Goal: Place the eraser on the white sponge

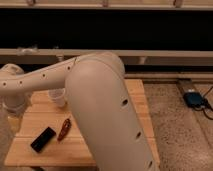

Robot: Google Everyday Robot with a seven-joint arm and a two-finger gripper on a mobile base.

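Note:
The eraser (43, 139), a small flat black block, lies on the front left of the wooden table (30, 152). The white sponge is hidden, with no part of it showing. My big white arm (105, 110) fills the middle of the view and reaches left across the table. It bends down at the far left, where my gripper (14, 122) hangs by the table's left edge, up and left of the eraser and apart from it.
A slim reddish-brown chili-like object (64, 129) lies just right of the eraser. A white cup (57, 97) stands at the back left of the table. A blue device (192, 98) with a cable lies on the speckled floor to the right. A dark shelf runs behind.

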